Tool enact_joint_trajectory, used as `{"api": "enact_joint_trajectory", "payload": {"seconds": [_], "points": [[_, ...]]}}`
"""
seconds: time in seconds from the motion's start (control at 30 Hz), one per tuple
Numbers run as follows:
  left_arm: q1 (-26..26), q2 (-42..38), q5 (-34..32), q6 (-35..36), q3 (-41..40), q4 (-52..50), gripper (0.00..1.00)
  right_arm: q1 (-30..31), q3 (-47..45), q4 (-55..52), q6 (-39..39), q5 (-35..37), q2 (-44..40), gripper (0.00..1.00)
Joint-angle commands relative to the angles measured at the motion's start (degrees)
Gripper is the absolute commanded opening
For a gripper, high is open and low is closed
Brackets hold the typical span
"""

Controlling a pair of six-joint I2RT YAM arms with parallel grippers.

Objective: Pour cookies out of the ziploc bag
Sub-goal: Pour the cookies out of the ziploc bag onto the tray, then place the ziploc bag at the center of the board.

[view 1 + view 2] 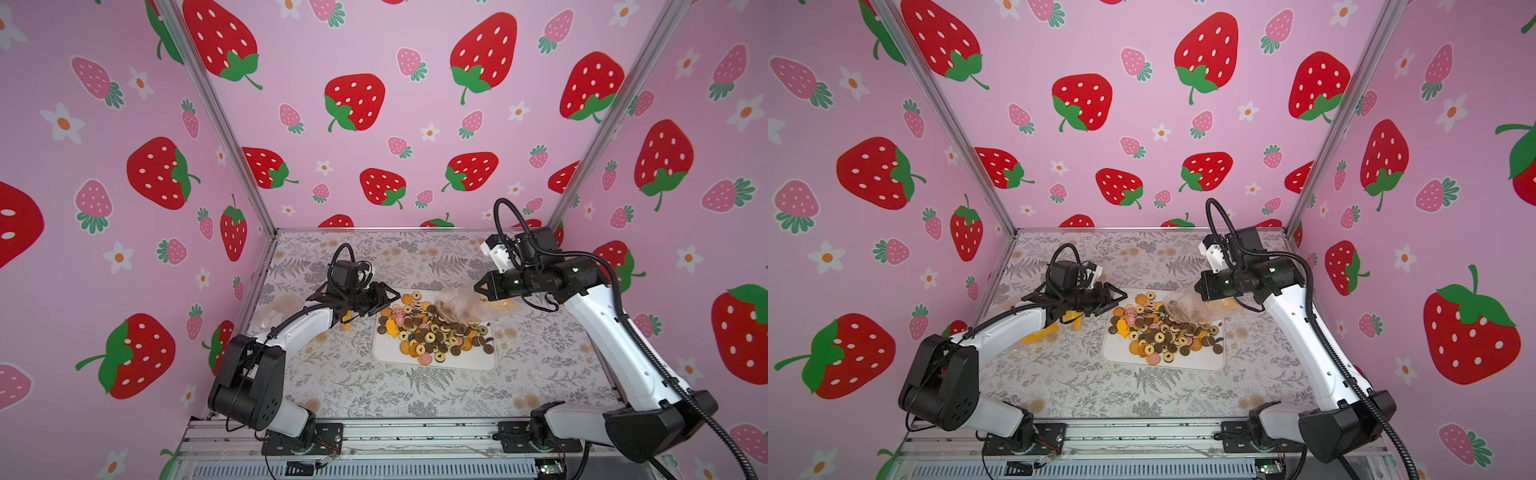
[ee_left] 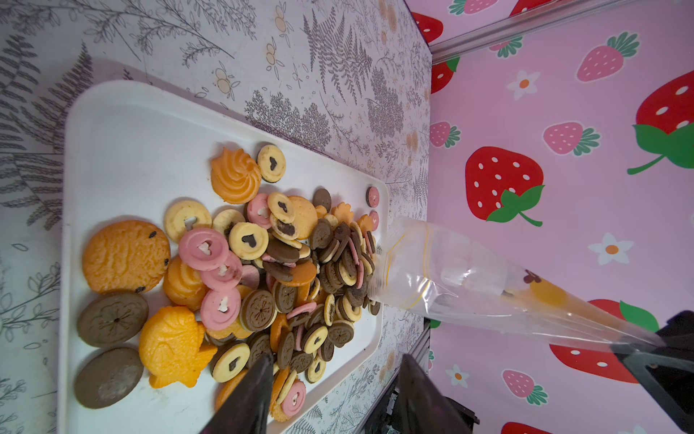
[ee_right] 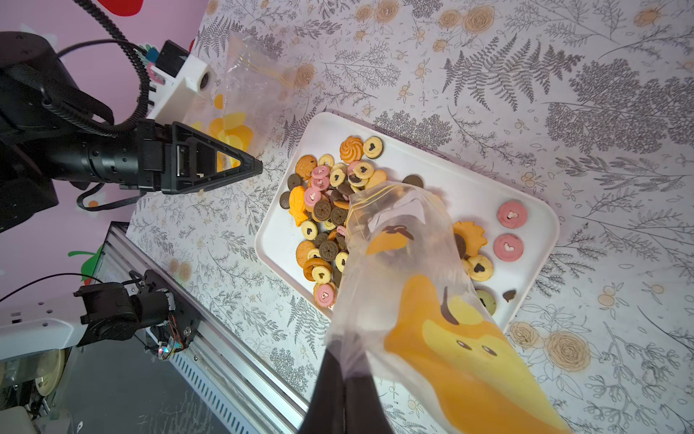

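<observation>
Holding the ziploc bag point(image 3: 398, 263) by its bottom end, the right gripper point(image 3: 340, 360) is pinched tight on the plastic. The bag hangs tilted, with its open mouth down against the heap of cookies point(image 1: 432, 328) on the white tray point(image 1: 457, 365). Most of the pour looks done: dozens of cookies lie piled across the middle of the tray. A few strays, such as a pink ring cookie point(image 3: 511, 214), lie apart nearer its rim. In the left wrist view the raised part of the bag looks nearly empty, showing little more than its yellow print and a dark speck. Close to the mouth, dark rounds show through the plastic, and it cannot be told whether they sit inside the bag or under it. What is left, by this judgement, is a final lift or shake to clear the mouth, then putting the emptied bag aside. The left gripper point(image 2: 338, 357) hovers at the tray's edge on the robot's left, its jaws apart with nothing between them, well apart from the bag. A second clear bag point(image 3: 244, 101) with a yellow print lies flat on the floral table point(image 1: 374, 395) beyond the left arm; whether it belongs to the job cannot be told.
</observation>
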Motion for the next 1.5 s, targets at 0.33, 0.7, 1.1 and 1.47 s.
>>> {"api": "enact_joint_trajectory", "payload": {"seconds": [0.33, 0.7, 1.1, 1.47], "points": [[2.44, -2.84, -1.84, 4.61, 1.76, -5.73, 0.87, -3.13, 0.74, -0.18, -0.48, 3.38, -2.15, 0.00], [4.37, -6.56, -14.96, 6.69, 3.63, -13.97, 0.99, -15.87, 6.93, 15.38, -6.46, 32.37, 2.87, 0.00], [4.61, -24.18, -56.64, 28.97, -15.07, 4.34, 0.99, -15.96, -30.01, 40.08, -6.15, 26.41, 0.50, 0.99], [7.96, -34.51, -65.70, 39.94, -30.14, 20.02, 0.99, -17.14, -44.88, 59.29, -5.23, 30.06, -8.56, 0.99]]}}
